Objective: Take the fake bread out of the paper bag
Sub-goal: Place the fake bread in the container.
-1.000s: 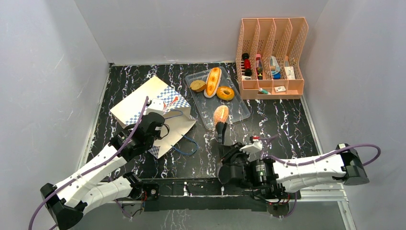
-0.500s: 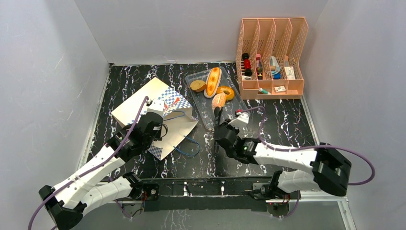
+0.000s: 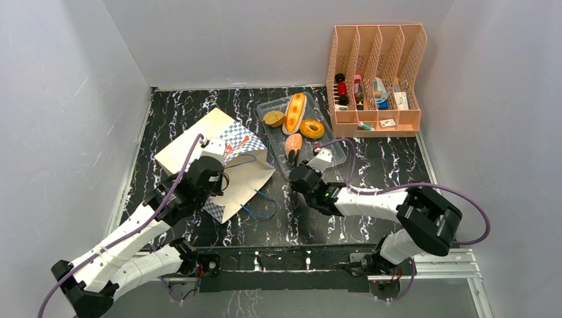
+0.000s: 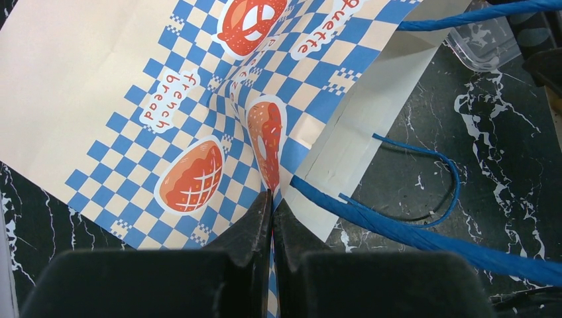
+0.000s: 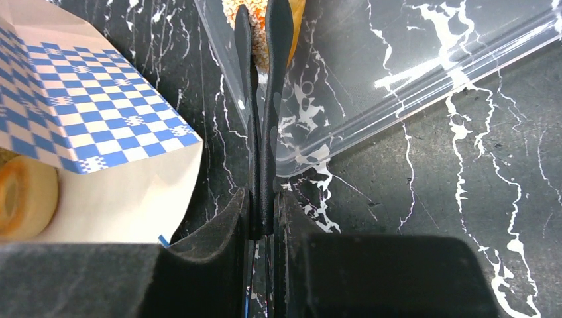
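Pinching the paper bag (image 4: 99,86), left hand (image 4: 272,199) covers its edge; closed right hand (image 5: 260,14) half-hides a bun (image 5: 296,8).

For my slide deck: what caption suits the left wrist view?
Left gripper pinching the checkered edge of the paper bag, blue handles trailing on the table.

The tan paper bag (image 3: 215,156) with its blue-checked band is lying on its side at centre left, mouth facing right. At upper centre, the long bun (image 3: 295,112), brown roll (image 3: 274,118) and ring donut (image 3: 311,128) are sitting together, with the reddish oval bun (image 3: 293,143) just below.
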